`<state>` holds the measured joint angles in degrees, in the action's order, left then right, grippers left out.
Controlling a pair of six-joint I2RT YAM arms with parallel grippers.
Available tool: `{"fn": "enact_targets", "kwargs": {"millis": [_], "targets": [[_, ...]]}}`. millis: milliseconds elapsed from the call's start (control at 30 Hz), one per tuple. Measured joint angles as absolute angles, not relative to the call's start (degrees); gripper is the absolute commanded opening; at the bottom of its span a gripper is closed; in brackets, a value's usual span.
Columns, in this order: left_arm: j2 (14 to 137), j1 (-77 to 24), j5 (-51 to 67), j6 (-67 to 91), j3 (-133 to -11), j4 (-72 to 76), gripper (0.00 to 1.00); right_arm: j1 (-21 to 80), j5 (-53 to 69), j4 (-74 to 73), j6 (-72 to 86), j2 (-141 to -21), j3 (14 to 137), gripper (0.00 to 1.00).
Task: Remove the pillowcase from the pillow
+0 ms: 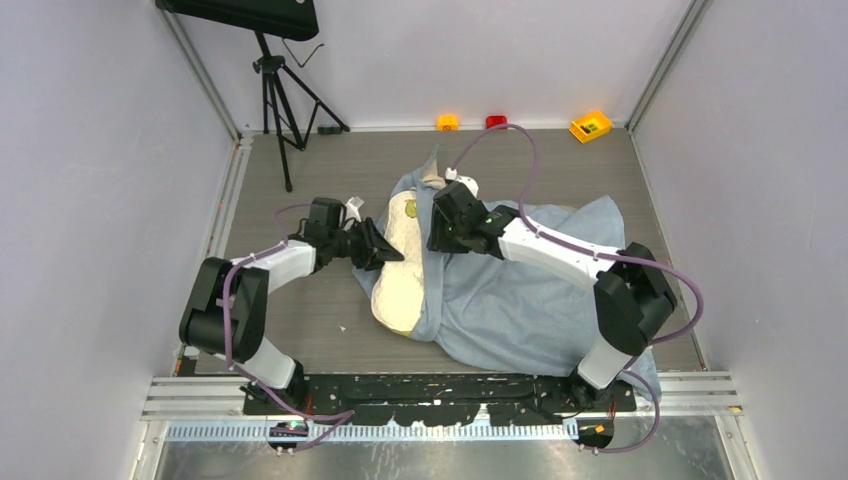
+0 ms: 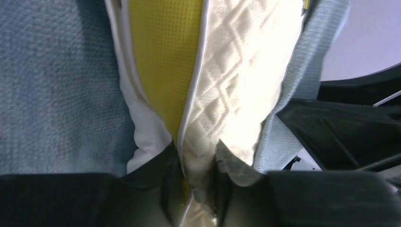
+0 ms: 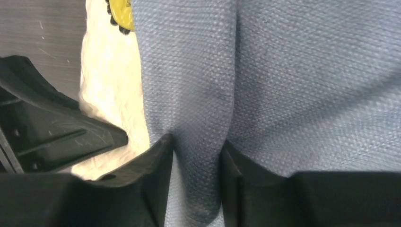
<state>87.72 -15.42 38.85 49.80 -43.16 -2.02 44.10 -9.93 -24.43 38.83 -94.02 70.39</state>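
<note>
The cream quilted pillow (image 1: 400, 285) lies mid-table, its left long side bare, the rest inside the grey-blue pillowcase (image 1: 520, 300) that spreads to the right. My left gripper (image 1: 385, 247) is shut on the pillow's piped edge; its wrist view shows the pillow (image 2: 227, 85) pinched between the fingers (image 2: 161, 179), with pillowcase (image 2: 52, 90) to the left. My right gripper (image 1: 437, 235) is shut on a fold of pillowcase (image 3: 198, 118) at the case's open edge; the pillow (image 3: 108, 94) and its yellow emblem (image 3: 120, 12) show at left.
A tripod (image 1: 275, 100) stands at the back left. Small orange (image 1: 447, 122), red (image 1: 496, 121) and yellow (image 1: 590, 126) objects sit along the back wall. Walls close in on left and right. The left gripper's black body (image 3: 42, 127) is close beside my right fingers.
</note>
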Motion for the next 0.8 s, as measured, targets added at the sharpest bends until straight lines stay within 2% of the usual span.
{"fn": "enact_targets", "kwargs": {"millis": [33,100,233,367,500,633,800], "targets": [[88.88,-15.46,39.94,50.83,-43.11,-0.05,0.06,43.86,-9.17,-24.18,39.33,-94.87,70.37,0.17],[90.19,-15.49,41.58,52.29,-42.98,3.38,0.0,43.29,-7.9,-23.77,40.18,-95.61,70.22,0.12],[89.41,-15.44,42.04,52.12,-43.09,5.13,0.0,40.64,-6.42,-22.5,41.36,-94.43,68.16,0.11],[85.38,-13.19,42.28,52.07,-43.22,3.2,0.0,35.94,-6.42,-22.33,41.56,-88.44,62.02,0.11],[79.64,-6.55,42.92,52.71,-43.03,1.39,0.0,30.41,-6.63,-23.18,40.69,-81.49,57.12,0.11],[69.58,1.61,41.01,50.78,-43.05,-5.87,0.0,23.66,-6.48,-24.4,39.46,-76.14,53.63,0.11],[60.49,6.83,38.13,47.51,-46.09,-15.53,0.0,13.58,-7.57,-27.03,38.44,-72.01,50.39,0.1]]}}
